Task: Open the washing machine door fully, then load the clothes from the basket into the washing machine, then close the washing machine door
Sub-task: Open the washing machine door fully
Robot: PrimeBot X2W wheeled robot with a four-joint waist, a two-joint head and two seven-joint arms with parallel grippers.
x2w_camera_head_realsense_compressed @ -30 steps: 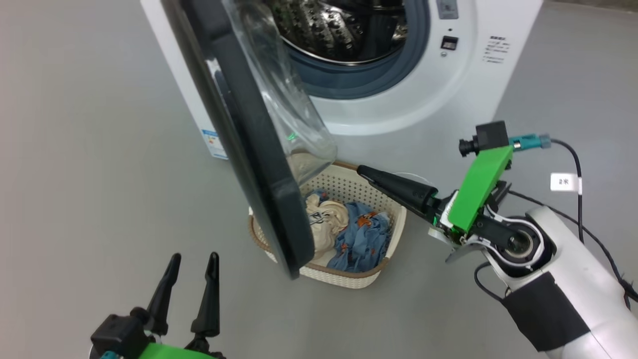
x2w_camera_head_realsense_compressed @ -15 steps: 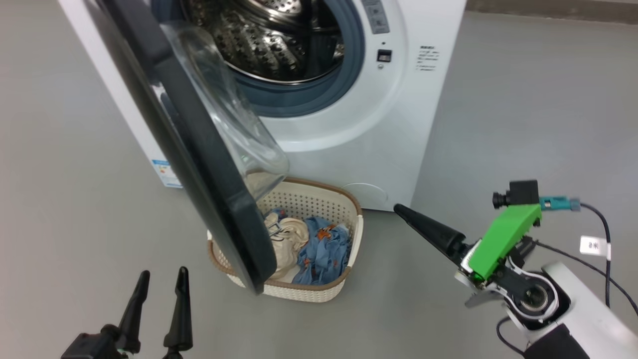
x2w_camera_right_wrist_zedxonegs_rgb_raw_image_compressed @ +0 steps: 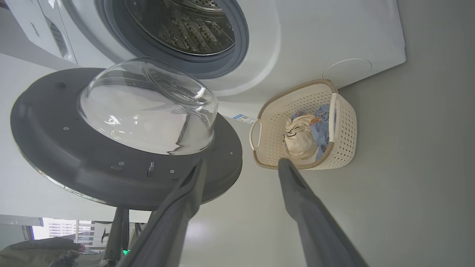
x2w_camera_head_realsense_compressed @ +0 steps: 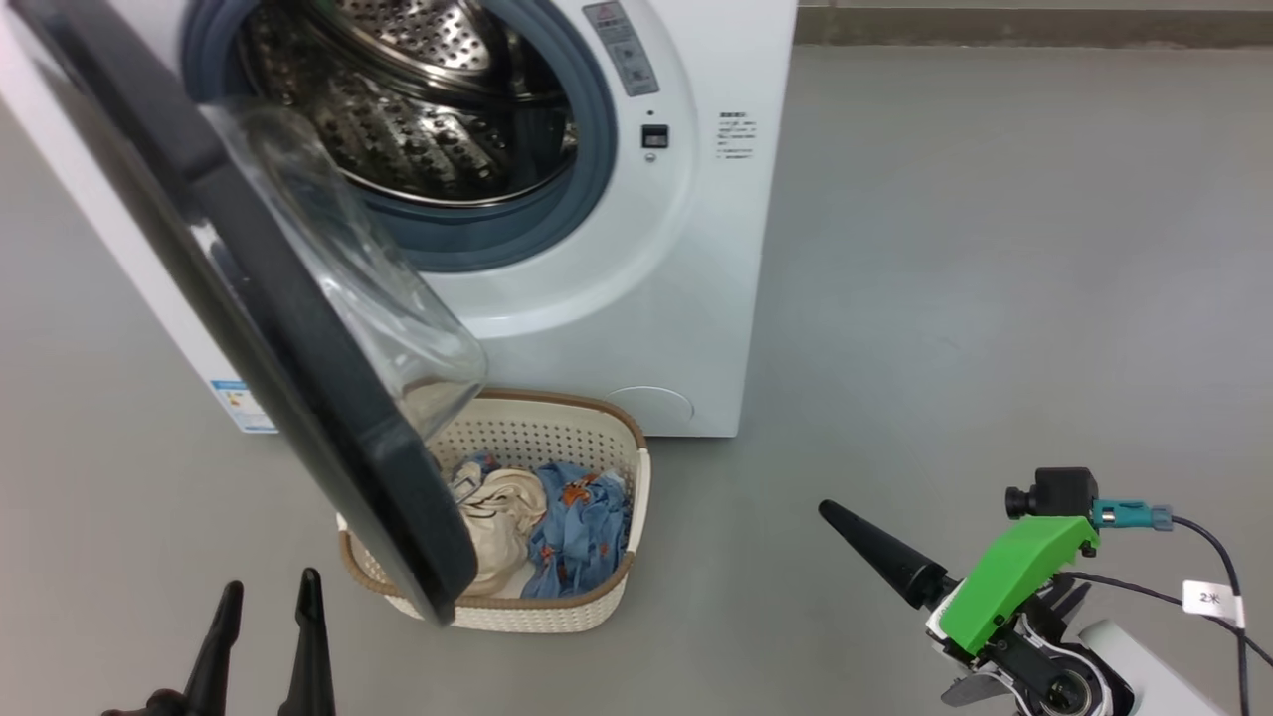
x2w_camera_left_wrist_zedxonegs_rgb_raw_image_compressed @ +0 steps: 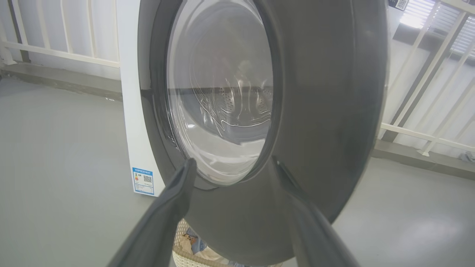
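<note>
The washing machine (x2w_camera_head_realsense_compressed: 636,298) stands at the upper left with its steel drum (x2w_camera_head_realsense_compressed: 418,109) exposed. The washing machine door (x2w_camera_head_realsense_compressed: 298,378) stands out from the front, edge-on, its glass bowl (x2w_camera_head_realsense_compressed: 348,278) facing the drum. It hangs over the left part of the basket (x2w_camera_head_realsense_compressed: 527,612) on the floor below. The clothes (x2w_camera_head_realsense_compressed: 572,527), cream and light blue, lie in the basket. My left gripper (x2w_camera_head_realsense_compressed: 272,582) is open, on the floor side of the door, facing its outer face (x2w_camera_left_wrist_zedxonegs_rgb_raw_image_compressed: 326,111). To the right of the basket and apart from it, my right gripper (x2w_camera_head_realsense_compressed: 830,512) is open and empty; it looks at the door (x2w_camera_right_wrist_zedxonegs_rgb_raw_image_compressed: 111,167) and basket (x2w_camera_right_wrist_zedxonegs_rgb_raw_image_compressed: 341,126).
Bare grey floor (x2w_camera_head_realsense_compressed: 995,298) spreads to the right of the machine. A white railing (x2w_camera_left_wrist_zedxonegs_rgb_raw_image_compressed: 426,111) runs behind it. A cable with a white tag (x2w_camera_head_realsense_compressed: 1208,597) hangs from my right wrist. A blue label (x2w_camera_head_realsense_compressed: 239,398) sits low on the machine's front.
The head camera has turned, shifting the whole scene left. My right gripper has drawn back from the basket's rim to the floor on its right. The door holds the same angle.
</note>
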